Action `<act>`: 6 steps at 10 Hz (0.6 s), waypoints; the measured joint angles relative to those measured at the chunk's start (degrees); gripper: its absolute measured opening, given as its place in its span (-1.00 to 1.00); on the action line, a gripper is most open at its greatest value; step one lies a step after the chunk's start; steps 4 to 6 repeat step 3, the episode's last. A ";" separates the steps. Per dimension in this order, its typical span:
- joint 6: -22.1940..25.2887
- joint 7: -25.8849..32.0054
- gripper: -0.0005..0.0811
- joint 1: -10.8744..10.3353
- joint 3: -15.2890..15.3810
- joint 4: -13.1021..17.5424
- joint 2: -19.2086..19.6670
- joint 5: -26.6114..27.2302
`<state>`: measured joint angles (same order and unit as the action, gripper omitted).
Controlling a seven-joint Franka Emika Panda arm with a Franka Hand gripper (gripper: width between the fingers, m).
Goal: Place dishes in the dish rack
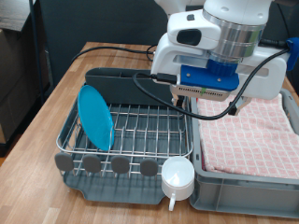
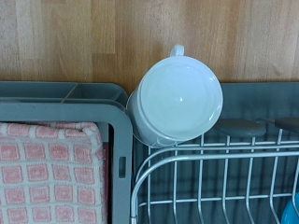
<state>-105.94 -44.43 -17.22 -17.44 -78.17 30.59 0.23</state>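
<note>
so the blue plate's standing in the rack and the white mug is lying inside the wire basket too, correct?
Not quite. The blue plate does stand in the rack, but the white mug isn't inside the wire basket: it sits upright at the rack's corner, outside the wires, next to the grey bin. The exterior view shows it; the wrist view confirms. The pincer is visible in the exterior view.

Even, soft indoor light, faint shadows, low-resolution softness, perhaps mild glare on the mug (image 2: 176, 98).

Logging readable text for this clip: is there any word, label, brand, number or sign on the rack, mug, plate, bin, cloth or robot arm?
None can be read.
Dish rack, mug, plate, bin, checkered cloth: no markings visible.
Robot arm: no legible print; the blue part above the gripper is too blurred to tell.
</note>
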 joint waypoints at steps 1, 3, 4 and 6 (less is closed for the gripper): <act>0.38 -0.07 0.98 -0.12 0.00 0.37 -0.02 -0.26; 1.33 -0.27 0.98 -0.32 0.00 0.94 -0.02 -0.53; 1.33 -0.27 0.98 -0.32 0.00 0.94 -0.02 -0.53; 1.33 -0.27 0.98 -0.32 0.00 0.94 -0.02 -0.53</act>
